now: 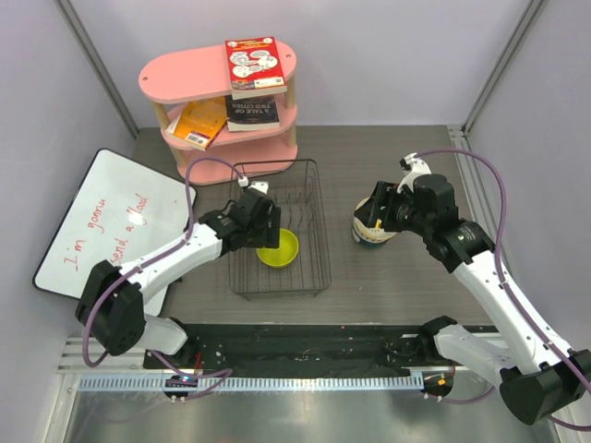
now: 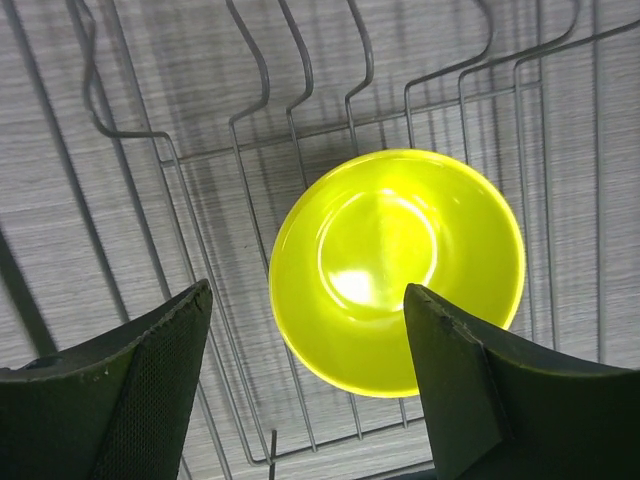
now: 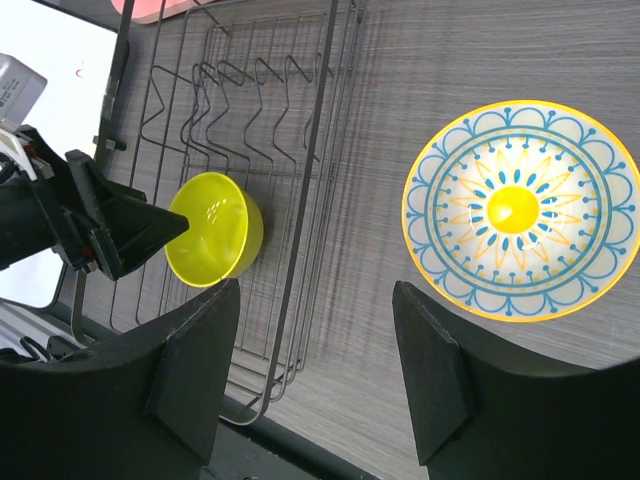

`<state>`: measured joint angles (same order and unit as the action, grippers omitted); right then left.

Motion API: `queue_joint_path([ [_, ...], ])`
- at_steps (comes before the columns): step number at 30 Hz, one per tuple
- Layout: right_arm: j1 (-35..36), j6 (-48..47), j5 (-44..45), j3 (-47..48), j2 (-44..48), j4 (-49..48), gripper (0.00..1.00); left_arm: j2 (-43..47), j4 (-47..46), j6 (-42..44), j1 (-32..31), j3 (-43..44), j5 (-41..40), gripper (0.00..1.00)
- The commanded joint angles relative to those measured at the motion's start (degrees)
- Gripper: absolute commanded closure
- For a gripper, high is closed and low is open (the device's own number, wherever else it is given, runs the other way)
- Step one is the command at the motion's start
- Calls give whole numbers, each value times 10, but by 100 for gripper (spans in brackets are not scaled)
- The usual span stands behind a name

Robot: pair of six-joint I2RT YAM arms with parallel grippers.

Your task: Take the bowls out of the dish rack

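A bright yellow-green bowl sits upright in the near part of the black wire dish rack. My left gripper hovers open just above the bowl's near-left rim, with nothing between its fingers. A teal-and-white bowl with a yellow-centred inside stands on the table to the right of the rack. My right gripper hangs open above that bowl, holding nothing.
A pink two-level shelf with books stands behind the rack. A whiteboard lies at the left. A black mat runs along the near edge by the arm bases. The rack's upright tines rise behind the yellow-green bowl.
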<state>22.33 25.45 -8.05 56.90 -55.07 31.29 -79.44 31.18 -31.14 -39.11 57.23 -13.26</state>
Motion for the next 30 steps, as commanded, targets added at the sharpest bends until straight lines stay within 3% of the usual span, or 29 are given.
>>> queue_joint_path([
  [1, 2, -5, 8, -3, 8, -20, 32, -16, -33, -7, 5, -11, 17, 24],
  [6, 2, -8, 14, -6, 8, -22, 31, -22, -51, -15, 16, -28, 36, 27],
  [20, 2, -8, 24, -22, 11, -23, 31, -41, -73, -17, 25, -53, 69, 50],
  [30, 3, -4, 21, -13, 6, -24, 31, -30, -63, -10, 25, -42, 97, 98],
])
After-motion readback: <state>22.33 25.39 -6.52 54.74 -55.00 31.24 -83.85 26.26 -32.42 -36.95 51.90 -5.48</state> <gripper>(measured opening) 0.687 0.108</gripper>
